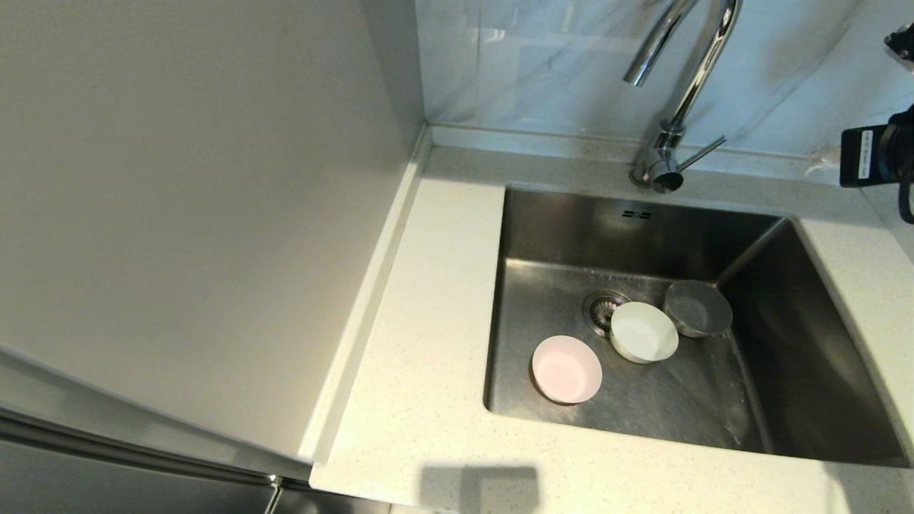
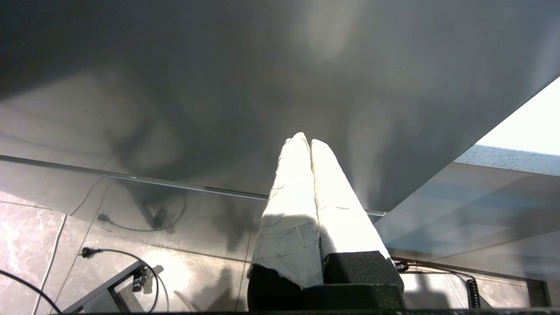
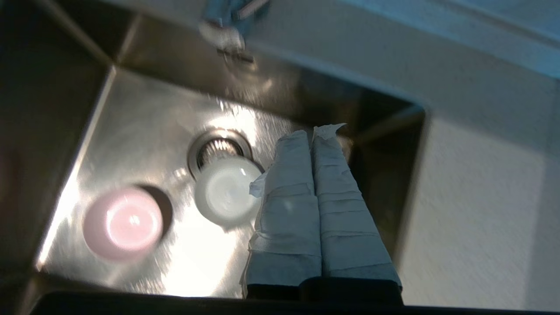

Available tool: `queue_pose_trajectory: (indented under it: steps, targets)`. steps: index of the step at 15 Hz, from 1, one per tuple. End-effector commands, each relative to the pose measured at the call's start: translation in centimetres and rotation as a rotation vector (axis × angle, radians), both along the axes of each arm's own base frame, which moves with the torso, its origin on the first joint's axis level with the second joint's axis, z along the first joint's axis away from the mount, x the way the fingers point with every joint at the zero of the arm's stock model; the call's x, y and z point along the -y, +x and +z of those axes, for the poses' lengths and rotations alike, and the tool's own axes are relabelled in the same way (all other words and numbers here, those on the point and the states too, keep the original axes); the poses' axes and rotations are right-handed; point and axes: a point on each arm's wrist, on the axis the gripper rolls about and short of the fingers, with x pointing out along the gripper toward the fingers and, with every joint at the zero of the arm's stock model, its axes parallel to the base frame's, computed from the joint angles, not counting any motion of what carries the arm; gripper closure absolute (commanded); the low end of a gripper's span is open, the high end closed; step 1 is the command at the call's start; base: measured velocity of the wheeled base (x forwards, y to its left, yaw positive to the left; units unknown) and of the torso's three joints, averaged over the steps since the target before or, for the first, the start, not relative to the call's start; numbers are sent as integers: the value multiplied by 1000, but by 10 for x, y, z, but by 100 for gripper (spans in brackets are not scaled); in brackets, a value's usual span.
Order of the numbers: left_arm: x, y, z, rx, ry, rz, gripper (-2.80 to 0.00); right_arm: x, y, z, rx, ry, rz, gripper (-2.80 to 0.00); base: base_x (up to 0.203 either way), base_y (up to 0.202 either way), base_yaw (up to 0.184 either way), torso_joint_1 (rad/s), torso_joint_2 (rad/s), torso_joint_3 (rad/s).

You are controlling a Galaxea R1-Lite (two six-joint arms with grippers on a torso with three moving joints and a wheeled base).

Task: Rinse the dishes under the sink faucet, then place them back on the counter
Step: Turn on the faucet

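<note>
Three dishes sit on the floor of the steel sink (image 1: 543, 235): a pale pink bowl (image 1: 566, 369) (image 3: 123, 223), a white bowl (image 1: 643, 332) (image 3: 225, 191) by the drain strainer (image 1: 604, 310) (image 3: 218, 148), and a grey bowl (image 1: 697, 308) at the back right. The chrome faucet (image 1: 678, 86) arches over the sink from the back counter (image 1: 421, 343). My right gripper (image 3: 312, 131) hangs above the sink's right part, tape-wrapped fingers pressed together with nothing between them. Only part of that arm (image 1: 878, 153) shows at the head view's right edge. My left gripper (image 2: 305, 141) is shut and empty, down beside a cabinet.
A plain beige wall panel (image 1: 200, 214) rises left of the counter. The faucet's side lever (image 1: 703, 153) points right. Cables lie on the tiled floor (image 2: 109, 262) below the left gripper.
</note>
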Motion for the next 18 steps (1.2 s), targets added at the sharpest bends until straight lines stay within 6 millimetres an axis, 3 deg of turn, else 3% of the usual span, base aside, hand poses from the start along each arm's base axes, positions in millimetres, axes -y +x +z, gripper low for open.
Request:
queue_pose_trajectory:
  steps: [1,4,9,18]
  targets:
    - [0,0,0,3,1,1,0,-1,34,-11,12,34,1,0,0,0,0,0,0,0]
    - [0,0,0,3,-1,1,0,0,64,-19,51,67,-30,0,0,0,0,0,0,0]
    - [0,0,0,3,-1,1,0,-5,102,-15,178,99,-63,0,0,0,0,0,0,0]
    - [0,0,0,3,-1,1,0,-16,126,-17,233,162,-72,0,0,0,0,0,0,0]
